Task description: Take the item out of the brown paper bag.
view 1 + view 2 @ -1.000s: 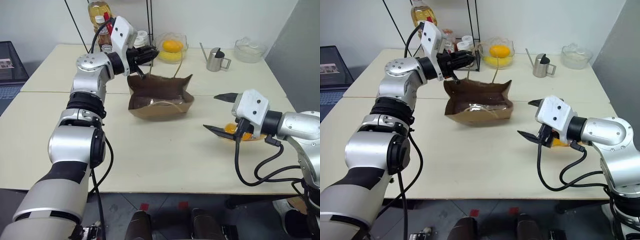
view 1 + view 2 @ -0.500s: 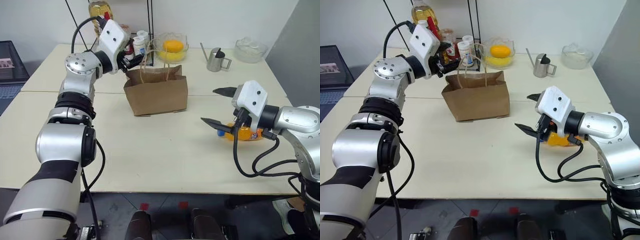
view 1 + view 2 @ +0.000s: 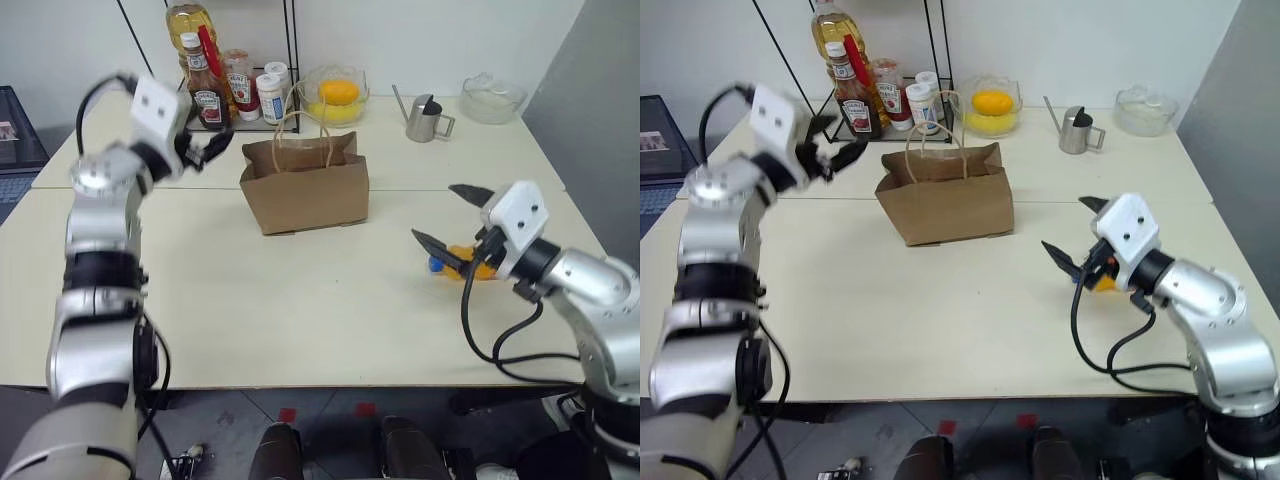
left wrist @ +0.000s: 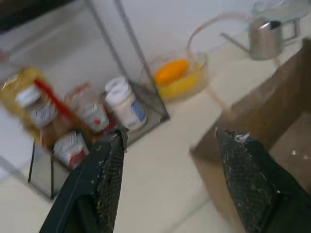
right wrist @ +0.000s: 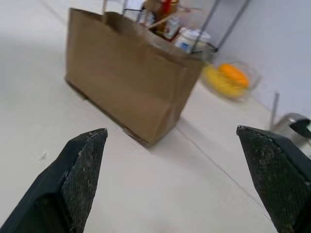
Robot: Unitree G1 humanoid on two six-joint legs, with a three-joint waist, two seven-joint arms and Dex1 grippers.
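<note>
Though label's prob. Heinz, ketchup bottle [image 3: 208, 100] blurs; both grippers [image 3: 207, 148] [image 3: 452, 222] released.

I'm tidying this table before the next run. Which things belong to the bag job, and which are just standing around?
Part of the job: brown paper bag; small bottle of orange liquid, lying on the table under the open right gripper.

Just standing around: ketchup bottle, oil bottle, white jars, bowl of fruit, metal jug, glass bowl.
</note>
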